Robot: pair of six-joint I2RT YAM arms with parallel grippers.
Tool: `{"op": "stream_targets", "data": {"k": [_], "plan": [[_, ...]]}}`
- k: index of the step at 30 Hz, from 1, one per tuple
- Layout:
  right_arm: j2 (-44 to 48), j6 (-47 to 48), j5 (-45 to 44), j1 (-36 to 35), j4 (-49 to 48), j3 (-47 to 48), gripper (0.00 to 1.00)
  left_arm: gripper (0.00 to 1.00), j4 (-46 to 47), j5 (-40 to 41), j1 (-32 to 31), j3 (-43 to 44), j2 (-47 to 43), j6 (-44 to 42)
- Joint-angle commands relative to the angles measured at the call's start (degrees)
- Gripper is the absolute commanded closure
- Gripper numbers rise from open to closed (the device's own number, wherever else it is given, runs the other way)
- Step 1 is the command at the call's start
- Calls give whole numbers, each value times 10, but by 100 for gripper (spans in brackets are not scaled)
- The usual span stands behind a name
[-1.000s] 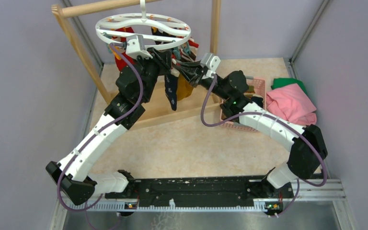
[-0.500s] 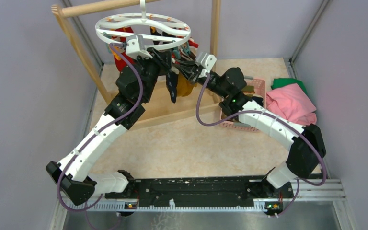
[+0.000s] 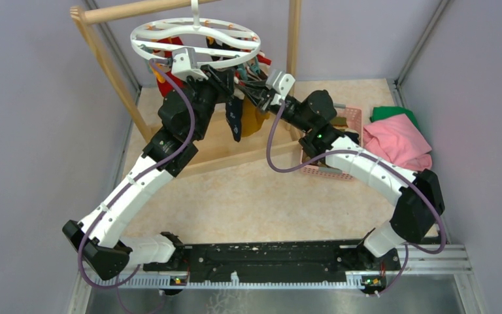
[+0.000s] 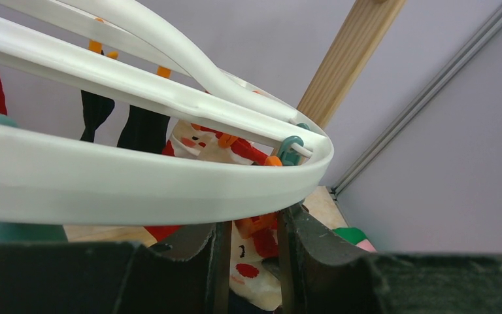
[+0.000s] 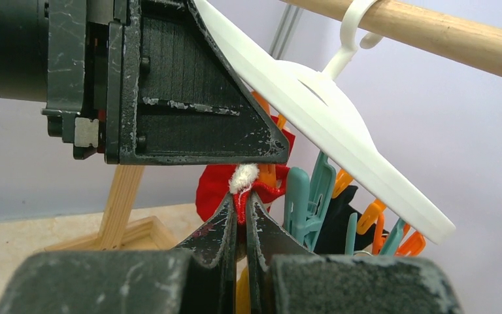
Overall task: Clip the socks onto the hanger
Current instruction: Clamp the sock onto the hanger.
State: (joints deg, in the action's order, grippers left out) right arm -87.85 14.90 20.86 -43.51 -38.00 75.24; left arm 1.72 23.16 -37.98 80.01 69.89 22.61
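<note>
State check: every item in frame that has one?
hanger: hanging by its hook from the wooden rail
left pincer: closed on an orange clip
right pincer: shut on the red sock, just below the left pincer
navy sock: dangling under the hanger
pink cloth: folded, untouched

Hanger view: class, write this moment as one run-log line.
left gripper: squeezing orange clip | right gripper: pinching red sock up at that clip | hanger: hooked on wooden rail

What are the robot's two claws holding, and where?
Right gripper pinches a red sock by its white-trimmed edge. Left gripper squeezes an orange clip under the hanger ring.
</note>
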Motion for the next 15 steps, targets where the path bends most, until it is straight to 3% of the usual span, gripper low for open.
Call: {"op": "stream_targets", "data": {"k": [1,5,11,15], "plan": [[0,7,5,-7,-12,40,100,80,8,-9,1,2,-5,5],[-2,6,3,-7,-11,39,100,76,8,-11,1,2,-6,7],[1,6,-1,-7,-11,33,100,52,10,-11,1,0,-12,9],[2,5,-5,-7,-13,27,100,41,9,-11,1,-3,-17,9]]}}
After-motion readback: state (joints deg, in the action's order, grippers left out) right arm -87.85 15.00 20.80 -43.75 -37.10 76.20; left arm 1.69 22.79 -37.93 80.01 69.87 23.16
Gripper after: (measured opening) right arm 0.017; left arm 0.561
